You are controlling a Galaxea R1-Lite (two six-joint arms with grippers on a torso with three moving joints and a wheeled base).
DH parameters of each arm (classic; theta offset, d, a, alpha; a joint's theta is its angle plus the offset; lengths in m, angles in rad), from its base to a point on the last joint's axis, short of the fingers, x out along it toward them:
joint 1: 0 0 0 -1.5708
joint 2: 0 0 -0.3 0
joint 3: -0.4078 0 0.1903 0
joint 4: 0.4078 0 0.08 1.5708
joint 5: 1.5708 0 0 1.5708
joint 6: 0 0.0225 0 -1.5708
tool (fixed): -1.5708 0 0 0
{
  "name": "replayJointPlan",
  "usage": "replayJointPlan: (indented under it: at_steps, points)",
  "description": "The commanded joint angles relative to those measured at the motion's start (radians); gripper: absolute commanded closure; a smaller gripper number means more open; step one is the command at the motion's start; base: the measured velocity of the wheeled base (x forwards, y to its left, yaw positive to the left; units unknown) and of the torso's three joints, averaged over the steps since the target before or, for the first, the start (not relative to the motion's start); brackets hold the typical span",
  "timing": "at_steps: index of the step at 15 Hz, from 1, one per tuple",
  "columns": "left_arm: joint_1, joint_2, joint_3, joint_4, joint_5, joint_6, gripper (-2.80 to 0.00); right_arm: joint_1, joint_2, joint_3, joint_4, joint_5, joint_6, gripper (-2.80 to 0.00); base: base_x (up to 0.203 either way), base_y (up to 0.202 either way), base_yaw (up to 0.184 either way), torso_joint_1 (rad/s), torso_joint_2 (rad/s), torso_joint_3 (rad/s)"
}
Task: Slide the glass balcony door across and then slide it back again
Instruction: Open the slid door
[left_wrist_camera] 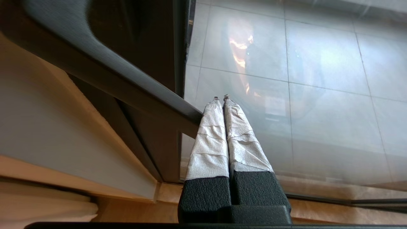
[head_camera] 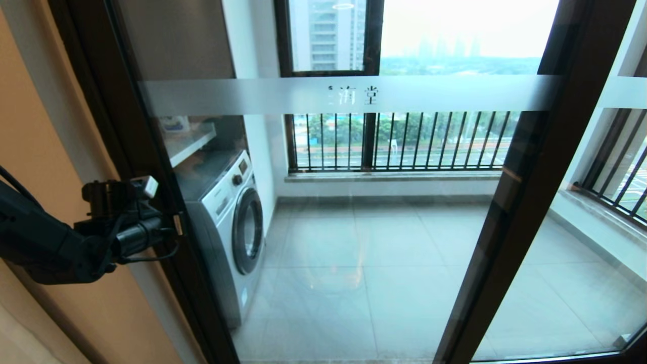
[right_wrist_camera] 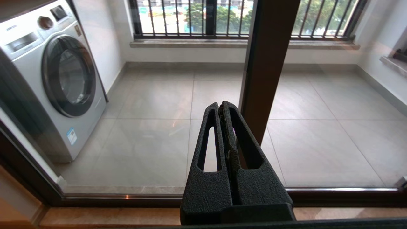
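Note:
The glass balcony door (head_camera: 354, 96) fills the head view, a clear panel in a dark brown frame with a frosted band bearing two characters. My left gripper (head_camera: 174, 228) is at the door's left stile at mid height. In the left wrist view the left gripper (left_wrist_camera: 221, 98) is shut, its white-wrapped fingers (left_wrist_camera: 210, 140) lying along the glass (left_wrist_camera: 318, 95) right beside the dark frame edge (left_wrist_camera: 152, 90). The right gripper (right_wrist_camera: 222, 105) is out of the head view. In its wrist view it is shut and empty, low in front of the door's right stile (right_wrist_camera: 267, 63).
A washing machine (head_camera: 232, 222) stands on the balcony behind the glass at the left. The outer window with railing bars (head_camera: 394, 141) is beyond. A second glass panel (head_camera: 621, 93) with a plain band lies to the right. An orange wall (head_camera: 50, 126) borders the left stile.

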Motion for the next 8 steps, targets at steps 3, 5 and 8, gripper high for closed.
replayJointPlan:
  at_steps: [3, 5, 8]
  points:
    - [0.009, 0.019, 0.017, -0.036, -0.001, -0.001, 0.0, -0.001, 0.001, 0.0, 0.0, 0.0, -0.001, 0.0, 0.0, 0.0, 0.0, 0.0, 0.0, 0.0]
    - [0.024, 0.021, 0.016, -0.036, -0.002, 0.0, 0.0, -0.001, 0.001, 0.0, 0.0, 0.0, 0.0, 0.0, 0.0, 0.0, 0.0, 0.0, 0.0, 0.0]
    - [0.057, 0.035, 0.012, -0.037, -0.003, 0.001, 0.0, -0.001, 0.001, 0.0, 0.0, 0.0, -0.001, 0.0, 0.0, 0.0, 0.0, 0.0, 0.0, 0.0]
